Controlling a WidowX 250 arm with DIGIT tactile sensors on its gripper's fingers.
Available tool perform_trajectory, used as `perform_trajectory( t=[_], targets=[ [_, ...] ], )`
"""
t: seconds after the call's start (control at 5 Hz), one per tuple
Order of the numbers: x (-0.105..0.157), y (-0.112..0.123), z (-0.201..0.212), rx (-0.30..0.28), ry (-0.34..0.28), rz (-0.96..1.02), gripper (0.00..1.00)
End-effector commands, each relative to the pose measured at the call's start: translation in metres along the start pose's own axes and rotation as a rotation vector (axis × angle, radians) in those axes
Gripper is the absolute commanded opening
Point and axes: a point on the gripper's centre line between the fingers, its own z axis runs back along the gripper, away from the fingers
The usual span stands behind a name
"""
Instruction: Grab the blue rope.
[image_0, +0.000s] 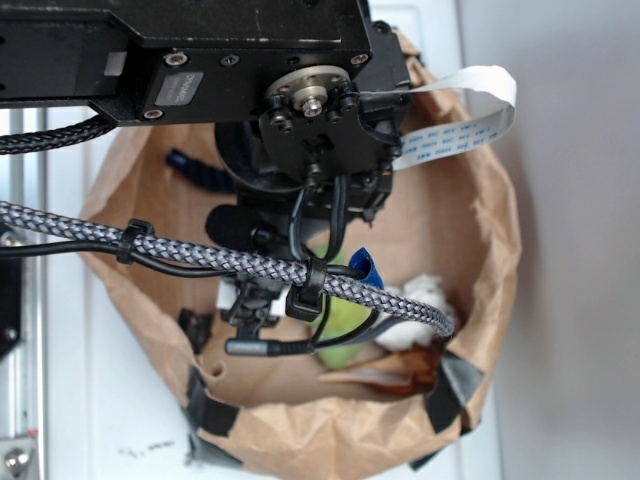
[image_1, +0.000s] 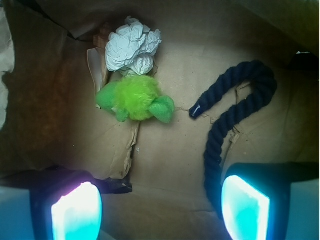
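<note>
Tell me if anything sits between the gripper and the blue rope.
Nothing visible does. In the wrist view the blue rope lies bare on the brown paper, running down beside the right finger. The green plush toy and crumpled white paper lie together, left of the rope.

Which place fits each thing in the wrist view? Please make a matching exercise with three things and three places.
Things:
1. blue rope
2. green plush toy
3. crumpled white paper

Places:
A. top, left of centre
B. right side, bent in a curve
C. just below the paper, touching it

Pairs: 1-B, 2-C, 3-A
</note>
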Motion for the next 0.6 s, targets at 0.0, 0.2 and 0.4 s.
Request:
perform_trajectory(
  t=[0.0,0.2,0.4],
  targets=[
    [0.013,0.022,-0.055,0.127,-0.055,-0.01,1.0],
    [0.011,0.027,-0.073,0.145,-0.054,-0.029,1.0],
    [0.016,0.04,-0.094,0.161,-0.051,-0.036,1.0]
  ],
)
